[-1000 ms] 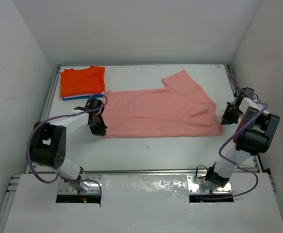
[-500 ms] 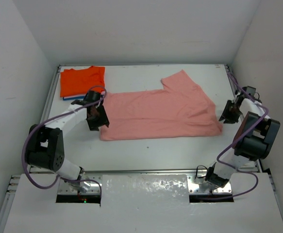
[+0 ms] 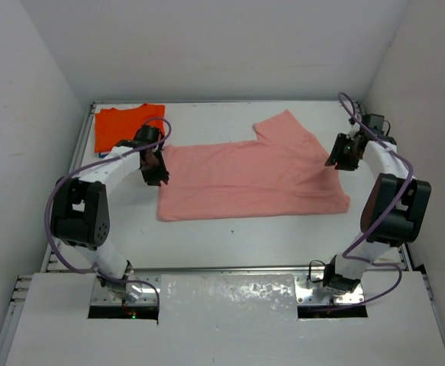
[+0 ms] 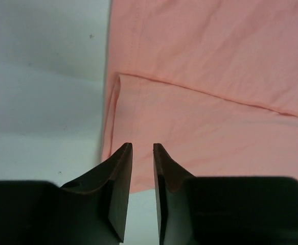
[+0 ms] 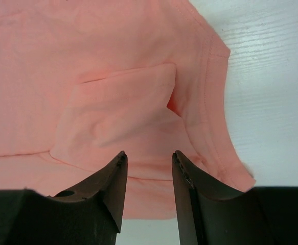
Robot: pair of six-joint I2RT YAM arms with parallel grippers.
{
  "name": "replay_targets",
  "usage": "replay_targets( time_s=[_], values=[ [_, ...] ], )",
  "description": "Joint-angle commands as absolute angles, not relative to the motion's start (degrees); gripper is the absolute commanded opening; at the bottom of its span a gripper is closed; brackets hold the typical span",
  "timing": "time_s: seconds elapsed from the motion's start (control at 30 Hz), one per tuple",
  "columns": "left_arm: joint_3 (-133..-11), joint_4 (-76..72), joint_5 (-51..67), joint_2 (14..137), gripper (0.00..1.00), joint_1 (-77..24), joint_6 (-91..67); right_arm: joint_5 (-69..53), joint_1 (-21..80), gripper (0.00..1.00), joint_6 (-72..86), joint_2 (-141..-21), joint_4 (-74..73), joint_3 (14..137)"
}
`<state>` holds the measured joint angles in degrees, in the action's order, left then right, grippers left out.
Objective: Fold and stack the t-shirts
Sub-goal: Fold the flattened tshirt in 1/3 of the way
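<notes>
The pale salmon-pink t-shirt [image 3: 253, 179] lies spread flat across the middle of the table, with one sleeve pointing to the back. The bright orange t-shirt [image 3: 127, 126] lies folded at the back left. I can make out only a bit of the blue shirt's edge; my left arm covers most of it. My left gripper [image 3: 157, 172] hovers over the pink shirt's left edge [image 4: 113, 112], its jaws a narrow gap apart with nothing between them [image 4: 142, 145]. My right gripper [image 3: 339, 155] is open and empty over the pink shirt's right side, above a folded sleeve flap [image 5: 118, 107], as the right wrist view [image 5: 149, 153] shows.
The white table [image 3: 237, 236] is walled at the back and on both sides. A raised rail [image 3: 222, 101] runs along its back edge. Both arms reach out from their bases along the table's left and right sides.
Both grippers moved toward the back: the left from the pink shirt's near left corner up along its left edge, the right from beside the near right corner to over its right side.
</notes>
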<state>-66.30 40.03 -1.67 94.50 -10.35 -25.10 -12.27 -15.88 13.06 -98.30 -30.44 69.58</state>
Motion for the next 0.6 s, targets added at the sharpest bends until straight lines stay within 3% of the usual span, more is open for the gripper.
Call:
replay_targets(
  time_s=[0.0,0.23,0.57],
  values=[
    [-66.62,36.31,-0.26,95.18,0.21,-9.84,-25.05,-14.06,-16.08,0.4,14.42,-99.57,-27.42,70.75],
    [-63.81,25.49,15.19,94.92,0.19,-10.54,-23.99,-16.78,-15.73,0.54,11.87,-106.07,-25.84,75.49],
    [-60.73,25.48,12.92,94.57,0.2,-11.95,-24.61,-18.72,-15.29,0.55,9.32,-117.94,-31.98,84.54]
  ],
)
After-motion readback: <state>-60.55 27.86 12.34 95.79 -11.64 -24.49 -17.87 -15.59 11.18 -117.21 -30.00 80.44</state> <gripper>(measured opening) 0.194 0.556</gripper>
